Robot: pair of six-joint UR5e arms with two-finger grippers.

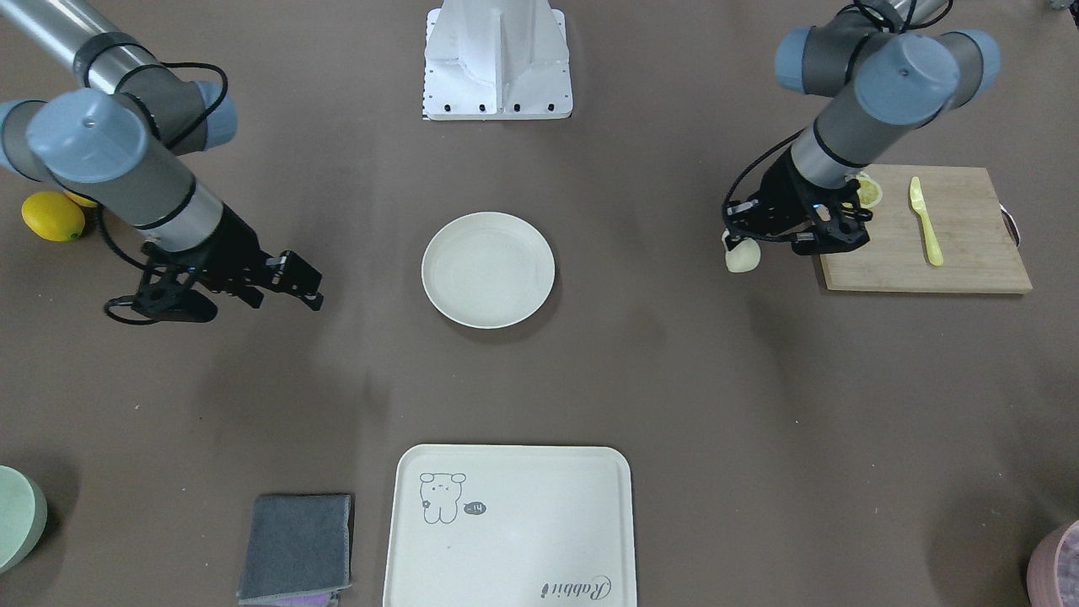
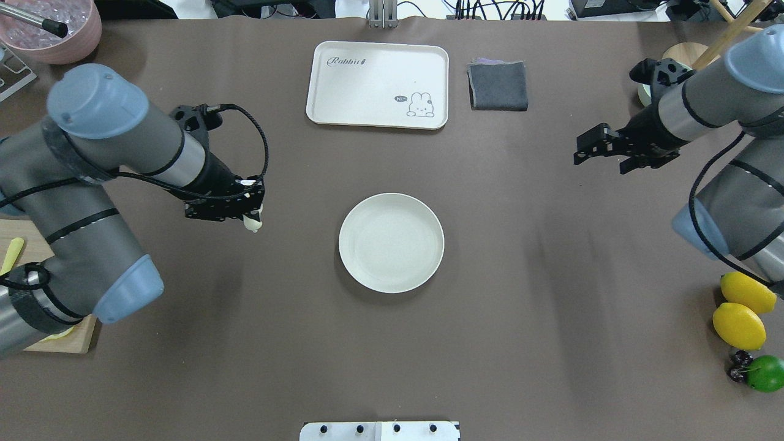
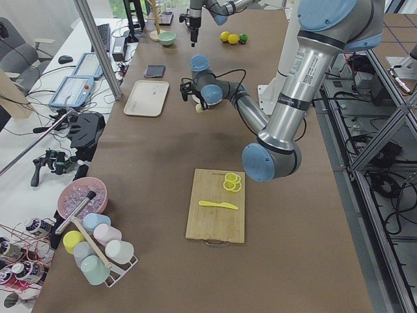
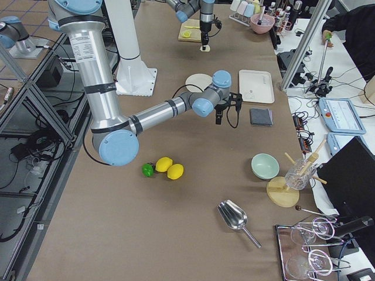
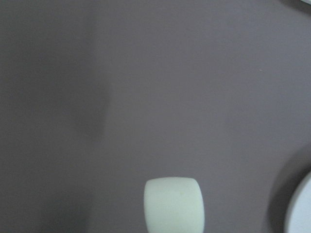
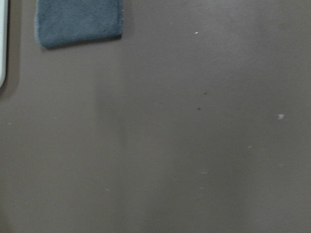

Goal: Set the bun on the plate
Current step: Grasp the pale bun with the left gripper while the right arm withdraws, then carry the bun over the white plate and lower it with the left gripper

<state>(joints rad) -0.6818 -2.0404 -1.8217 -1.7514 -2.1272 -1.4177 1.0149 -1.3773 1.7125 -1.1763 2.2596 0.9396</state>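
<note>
The bun (image 1: 742,255), a small pale cream lump, hangs above the brown table in my left gripper (image 1: 738,243), which is shut on it. From overhead the bun (image 2: 252,224) sticks out under that gripper (image 2: 250,215), to the left of the plate (image 2: 391,242) and clear of its rim. The left wrist view shows the bun (image 5: 173,204) over bare table, with the plate's edge (image 5: 303,208) at the lower right. Nothing lies on the round off-white plate (image 1: 488,269) at the table's centre. My right gripper (image 2: 589,152) hovers open and holds nothing, well to the plate's right.
A cream tray (image 2: 378,84) and a folded grey cloth (image 2: 498,86) lie beyond the plate. A wooden cutting board (image 1: 969,253) with a yellow knife (image 1: 925,221) and lemon slices (image 1: 868,192) sits by the left arm. Lemons (image 2: 739,324) lie near the right arm's base.
</note>
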